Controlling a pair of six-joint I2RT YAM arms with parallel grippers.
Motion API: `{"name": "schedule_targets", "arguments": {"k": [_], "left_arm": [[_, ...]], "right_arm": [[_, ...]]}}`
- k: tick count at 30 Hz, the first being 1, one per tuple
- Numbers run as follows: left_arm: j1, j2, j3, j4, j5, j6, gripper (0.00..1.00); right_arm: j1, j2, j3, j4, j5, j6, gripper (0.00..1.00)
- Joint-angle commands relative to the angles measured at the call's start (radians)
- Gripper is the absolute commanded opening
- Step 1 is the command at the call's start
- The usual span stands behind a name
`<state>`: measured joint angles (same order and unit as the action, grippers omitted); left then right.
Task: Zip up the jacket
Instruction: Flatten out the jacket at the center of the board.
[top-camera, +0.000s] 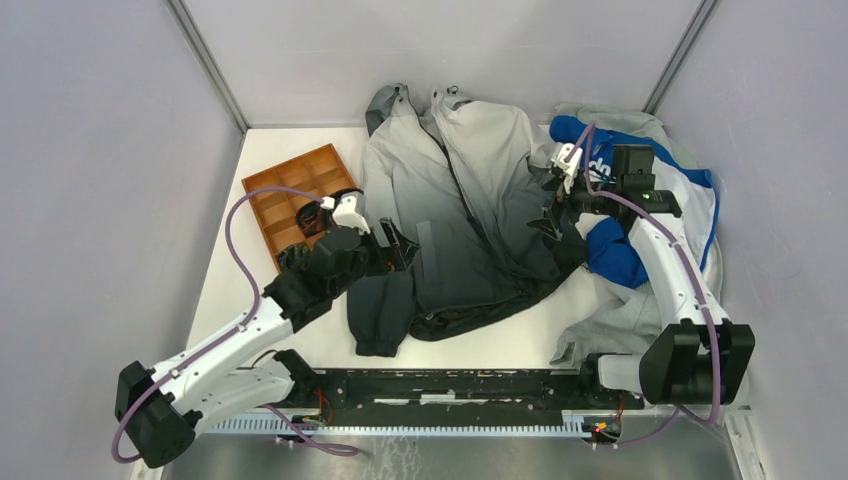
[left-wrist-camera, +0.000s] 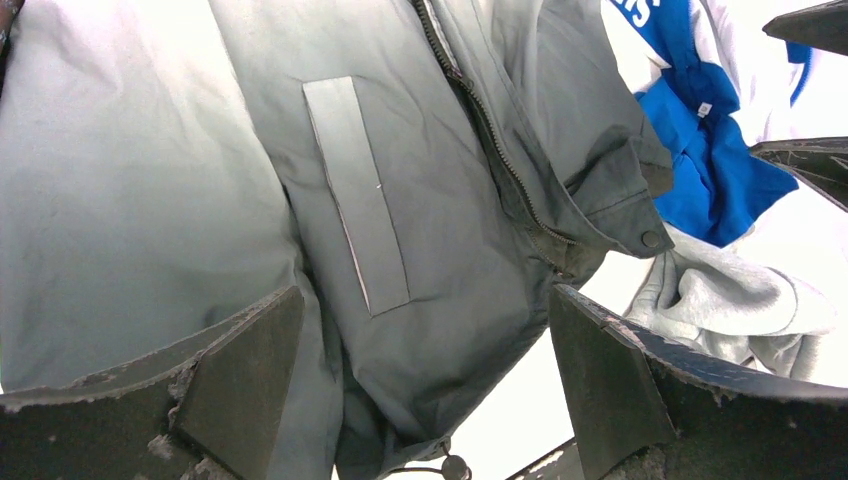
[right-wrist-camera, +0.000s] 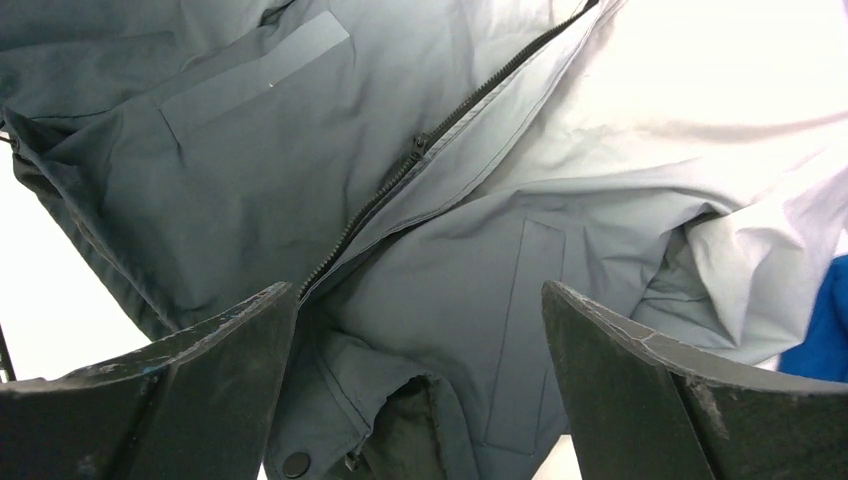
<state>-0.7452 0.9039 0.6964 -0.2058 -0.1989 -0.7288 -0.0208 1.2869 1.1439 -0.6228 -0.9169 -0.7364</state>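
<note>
A white table (top-camera: 500, 335) is boxed in by plain grey walls (top-camera: 90, 200) on its left, far and right sides. The jacket (top-camera: 455, 210) lies spread face up across the middle of the table, pale hood toward the far wall, dark hem toward the arms' bases. Left of the jacket an orange-brown compartment tray (top-camera: 290, 190) lies flat, its near corner hidden under the left arm. Right of the jacket a blue-and-white garment (top-camera: 695, 195) and a light grey sweatshirt (top-camera: 620, 310) are heaped up to the right wall. Bare table shows in front of the jacket's hem and around the tray. The left fingers (left-wrist-camera: 245, 375) hang spread apart over the jacket beside a pocket (left-wrist-camera: 355, 195). The right fingers (right-wrist-camera: 630, 390) hang spread apart over the jacket to the right of its zipper (right-wrist-camera: 470, 100), whose slider (right-wrist-camera: 420, 143) sits partway along it
</note>
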Motion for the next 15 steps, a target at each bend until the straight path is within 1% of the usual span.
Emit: {"name": "schedule_targets", "arguments": {"k": [1,3,6,8,12,15], "left_arm": [[0.012,0.019,0.011,0.051,0.016,-0.001,0.98],[0.013,0.024,0.010,0.057,0.023,-0.003,0.98],[0.013,0.031,0.006,0.068,0.033,-0.007,0.98],[0.014,0.036,0.006,0.070,0.038,-0.009,0.97],[0.016,0.046,0.006,0.077,0.048,-0.011,0.97],[0.017,0.051,0.005,0.085,0.054,-0.012,0.97]], "right_arm": [[0.003,0.044,0.030,0.003,0.029,0.061,0.98],[0.015,0.063,0.029,-0.028,0.052,0.061,0.98],[0.106,0.092,0.025,-0.142,0.104,-0.052,0.98],[0.159,0.100,0.004,-0.188,0.154,-0.109,0.98],[0.194,0.103,-0.055,-0.190,0.213,-0.138,0.97],[0.212,0.105,-0.101,-0.141,0.255,-0.099,0.93]]}}
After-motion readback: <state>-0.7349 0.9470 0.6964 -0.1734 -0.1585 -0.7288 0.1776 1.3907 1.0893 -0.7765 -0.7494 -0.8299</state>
